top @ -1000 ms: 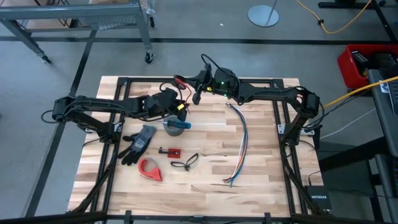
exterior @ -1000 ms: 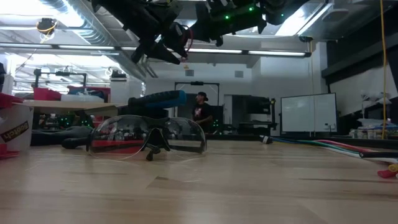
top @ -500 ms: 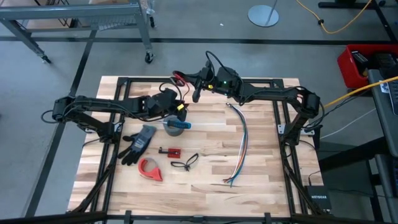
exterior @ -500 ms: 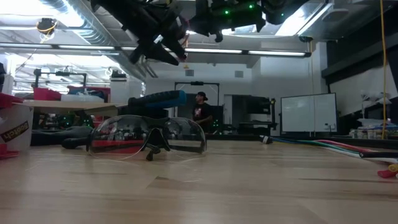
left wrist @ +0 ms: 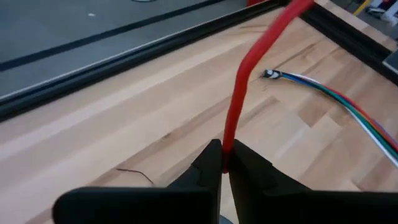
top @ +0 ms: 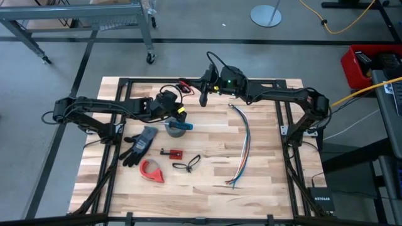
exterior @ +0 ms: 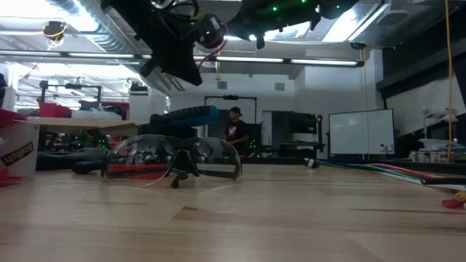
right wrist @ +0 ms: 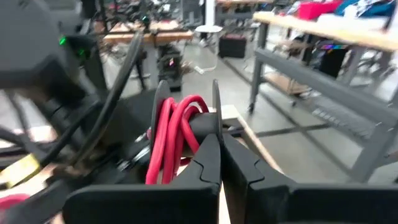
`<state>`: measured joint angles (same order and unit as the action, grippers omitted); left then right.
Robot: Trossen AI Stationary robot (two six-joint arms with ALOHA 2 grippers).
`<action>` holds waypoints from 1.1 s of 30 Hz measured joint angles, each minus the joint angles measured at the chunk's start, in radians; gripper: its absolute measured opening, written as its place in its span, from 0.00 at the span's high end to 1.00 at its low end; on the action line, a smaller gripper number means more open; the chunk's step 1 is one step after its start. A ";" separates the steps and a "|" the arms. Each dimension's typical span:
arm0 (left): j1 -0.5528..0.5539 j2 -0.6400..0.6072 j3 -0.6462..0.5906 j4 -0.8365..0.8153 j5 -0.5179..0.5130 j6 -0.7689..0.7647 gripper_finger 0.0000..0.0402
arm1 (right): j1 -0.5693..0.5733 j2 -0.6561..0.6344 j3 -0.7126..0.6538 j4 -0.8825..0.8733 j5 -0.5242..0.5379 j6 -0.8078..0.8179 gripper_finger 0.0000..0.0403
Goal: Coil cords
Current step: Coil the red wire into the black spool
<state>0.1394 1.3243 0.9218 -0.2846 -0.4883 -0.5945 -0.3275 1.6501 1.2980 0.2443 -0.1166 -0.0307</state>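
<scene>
Grippers both up over the tabletop's (top: 264, 157) far edge. My left gripper (left wrist: 225, 163) is pinched on the red cord (left wrist: 249, 74), which runs in a slack curve toward the right gripper (right wrist: 221, 149). That one is clamped together beside several red loops, held aloft. I judge coiling well along: loops formed, a slack tail left to wind, nothing set down yet.

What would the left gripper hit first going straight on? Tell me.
Judging by its wrist view, the left gripper, shut on the thin red cord, points at the bare light wooden table; depth is unclear.
</scene>
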 joint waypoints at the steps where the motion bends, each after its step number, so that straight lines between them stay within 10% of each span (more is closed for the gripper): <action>1: 0.000 0.000 0.000 -0.001 -0.008 0.003 0.97 | 0.000 0.000 0.000 -0.013 -0.015 0.003 1.00; 33: 0.025 -0.171 0.000 -0.039 -0.065 0.128 1.00 | 0.001 0.035 -0.001 -0.238 -0.032 0.022 1.00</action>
<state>0.1646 1.1533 0.9215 -0.3233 -0.5533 -0.4667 -0.3267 1.6848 1.2972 0.0064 -0.1483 -0.0089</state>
